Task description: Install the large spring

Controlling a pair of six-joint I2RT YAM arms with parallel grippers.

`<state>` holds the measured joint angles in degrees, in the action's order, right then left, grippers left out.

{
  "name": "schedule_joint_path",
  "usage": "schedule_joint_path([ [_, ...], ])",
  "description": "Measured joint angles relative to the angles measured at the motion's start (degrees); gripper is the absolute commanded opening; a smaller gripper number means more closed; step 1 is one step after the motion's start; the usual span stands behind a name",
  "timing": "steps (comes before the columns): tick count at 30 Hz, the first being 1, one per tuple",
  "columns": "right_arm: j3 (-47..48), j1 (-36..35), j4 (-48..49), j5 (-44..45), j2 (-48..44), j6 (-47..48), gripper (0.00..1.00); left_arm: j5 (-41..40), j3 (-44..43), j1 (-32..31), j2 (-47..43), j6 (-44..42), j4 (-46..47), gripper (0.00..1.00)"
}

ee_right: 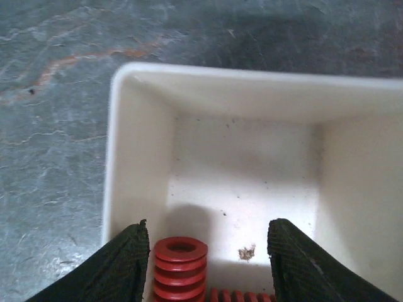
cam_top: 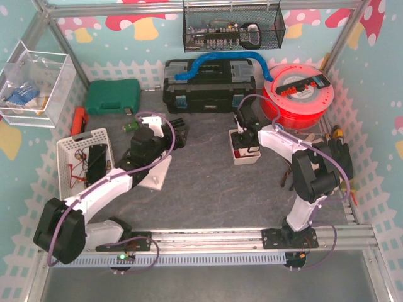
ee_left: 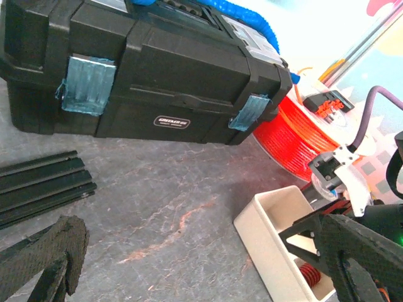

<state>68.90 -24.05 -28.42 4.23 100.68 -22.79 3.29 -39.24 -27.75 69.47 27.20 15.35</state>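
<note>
A white bin [ee_right: 138, 157] holds red coil springs. One red spring [ee_right: 181, 267] stands upright in the near left corner, and another spring [ee_right: 242, 296] lies on its side beside it, cut off by the frame edge. My right gripper [ee_right: 208, 251] is open and reaches down into the bin, its left finger close beside the upright spring and not gripping it. In the top view the right gripper [cam_top: 245, 133] hangs over the bin [cam_top: 244, 156] at centre right. My left gripper [cam_top: 178, 134] is open and empty, left of the bin [ee_left: 277, 245].
A black toolbox [cam_top: 208, 88] with a blue hose stands at the back, with a red filament spool [cam_top: 299, 94] to its right. Black rails [ee_left: 38, 185] lie near the left gripper. A white basket [cam_top: 85, 160] and a green case [cam_top: 113, 95] are at the left.
</note>
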Motion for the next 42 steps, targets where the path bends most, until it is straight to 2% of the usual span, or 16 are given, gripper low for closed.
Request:
schedule_joint_path([
  [10, 0.96, 0.39, -5.42, -2.51, -0.02, 5.38, 0.68, -0.57, 0.0, -0.15, -0.81, 0.0, -0.15, 0.99],
  [15, 1.09, 0.52, -6.75, -2.34, 1.31, 6.14, 0.69, -0.96, -0.13, -0.15, -0.81, 0.0, -0.66, 0.99],
  [20, 2.56, 1.09, -6.54, -2.67, 6.49, 6.54, 0.61, -1.11, -0.24, -0.15, -0.81, 0.0, -1.07, 0.99],
  [25, 4.46, 1.55, -4.83, -3.19, 9.62, 6.45, 0.39, -1.4, -0.33, -0.15, -0.81, 0.02, -1.62, 0.99],
  [32, 5.14, 2.32, -1.4, -2.62, 9.73, 6.58, 0.22, -1.84, -0.35, -0.46, -0.81, 0.0, -1.88, 0.99],
  [34, 5.11, 2.43, -0.28, -2.19, 9.7, 6.45, 0.19, -1.84, -0.5, -0.5, -0.81, 0.0, -2.05, 0.99],
  [42, 4.26, 2.43, 4.07, -0.35, 6.62, 6.27, 0.18, -1.84, -1.07, -0.5, -0.81, 0.0, -2.27, 0.99],
])
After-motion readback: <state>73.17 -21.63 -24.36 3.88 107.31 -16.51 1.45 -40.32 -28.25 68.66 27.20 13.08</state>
